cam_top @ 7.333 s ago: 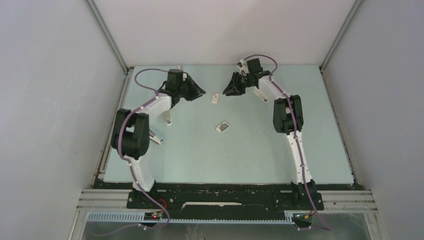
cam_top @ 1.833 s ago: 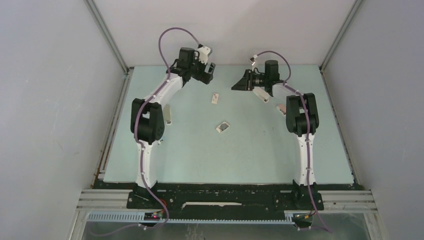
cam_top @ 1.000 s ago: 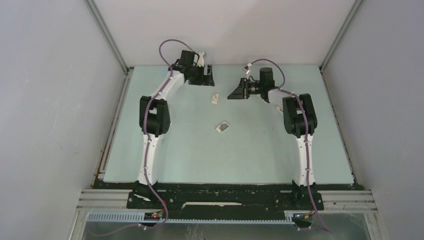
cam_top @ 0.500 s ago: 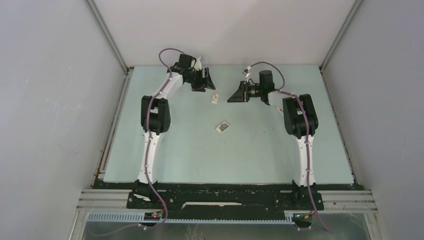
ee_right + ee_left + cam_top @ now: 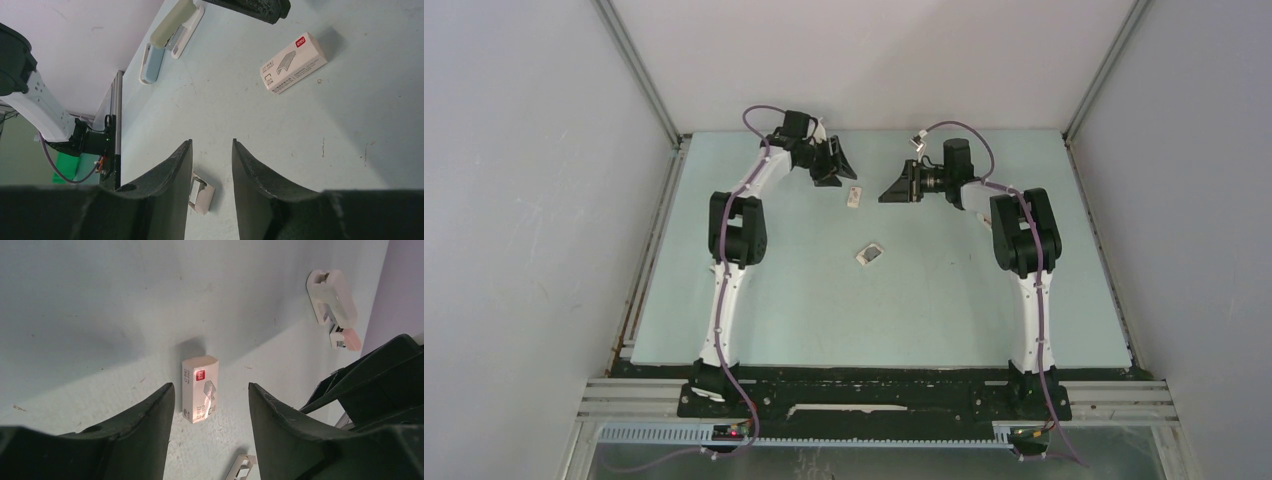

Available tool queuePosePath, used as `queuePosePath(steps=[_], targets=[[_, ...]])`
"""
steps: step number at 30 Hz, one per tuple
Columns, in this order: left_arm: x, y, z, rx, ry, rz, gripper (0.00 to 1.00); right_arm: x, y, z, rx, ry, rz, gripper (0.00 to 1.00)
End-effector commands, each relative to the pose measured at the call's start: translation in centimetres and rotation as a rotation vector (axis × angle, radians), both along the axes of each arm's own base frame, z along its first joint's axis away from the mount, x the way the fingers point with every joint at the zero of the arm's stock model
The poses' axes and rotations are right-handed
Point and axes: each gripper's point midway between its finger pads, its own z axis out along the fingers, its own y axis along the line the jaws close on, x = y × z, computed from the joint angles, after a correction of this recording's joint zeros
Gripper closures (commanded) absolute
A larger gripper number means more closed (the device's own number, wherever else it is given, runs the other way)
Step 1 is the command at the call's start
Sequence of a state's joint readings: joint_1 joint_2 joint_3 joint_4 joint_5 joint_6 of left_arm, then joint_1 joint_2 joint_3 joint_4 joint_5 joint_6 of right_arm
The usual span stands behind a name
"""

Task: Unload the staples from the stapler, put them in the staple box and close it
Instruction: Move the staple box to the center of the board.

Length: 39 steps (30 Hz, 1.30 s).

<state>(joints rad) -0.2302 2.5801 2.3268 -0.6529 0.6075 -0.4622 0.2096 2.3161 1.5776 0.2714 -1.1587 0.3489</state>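
Along the left side of the desk (image 5: 804,300), in the right wrist view, a cream stapler (image 5: 176,22) and a blue stapler (image 5: 151,62) lie close together near the side wall. From above, the left arm (image 5: 742,200) hides them. That arm now stands stretched toward the far edge, whereas seven seconds ago its elbow hung low over the near-left part of the desk.

The left fingers (image 5: 150,415) have come down and toward the middle over the last second. They stand apart, less wide than a second ago, with nothing between them. Beyond their gap a small white box (image 5: 200,390) with a red label lies flat on the desk. The tips are near it, but I cannot tell whether they touch it.

A little nearer the bases sits an open white tray (image 5: 870,254). Box and tray lie where they lay in every earlier picture.

The right fingers (image 5: 170,180) point left toward the box with a narrow gap and hold nothing. The right arm has scarcely shifted in the last half second.

By that arm lie a white stapler (image 5: 332,292) and, just beside it, a small pink piece (image 5: 346,338). The staples are too small to make out in any view.
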Motion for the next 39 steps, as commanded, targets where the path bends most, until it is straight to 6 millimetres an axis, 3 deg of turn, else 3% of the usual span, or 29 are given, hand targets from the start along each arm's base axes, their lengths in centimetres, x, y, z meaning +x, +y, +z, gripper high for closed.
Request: queuePosePath(steps=[1, 22, 33, 39], targets=[[1.5, -0.4, 3.1, -0.054, -0.042, 0.031, 0.39, 0.6, -0.2, 4.4, 0.025, -0.098, -0.018, 0.57], [1.6, 1.1, 2.1, 0.023, 0.143, 0.332, 0.52, 3.3, -4.2, 7.8, 0.100, -0.085, -0.151, 0.57], [0.2, -1.8, 2.0, -0.011, 0.231, 0.353, 0.45, 2.8, -5.1, 9.5, 0.167, -0.094, -0.167, 0.57], [-0.7, -2.7, 0.8, -0.001, 0.294, 0.371, 0.45, 2.9, -5.5, 11.0, 0.205, -0.109, -0.172, 0.58]])
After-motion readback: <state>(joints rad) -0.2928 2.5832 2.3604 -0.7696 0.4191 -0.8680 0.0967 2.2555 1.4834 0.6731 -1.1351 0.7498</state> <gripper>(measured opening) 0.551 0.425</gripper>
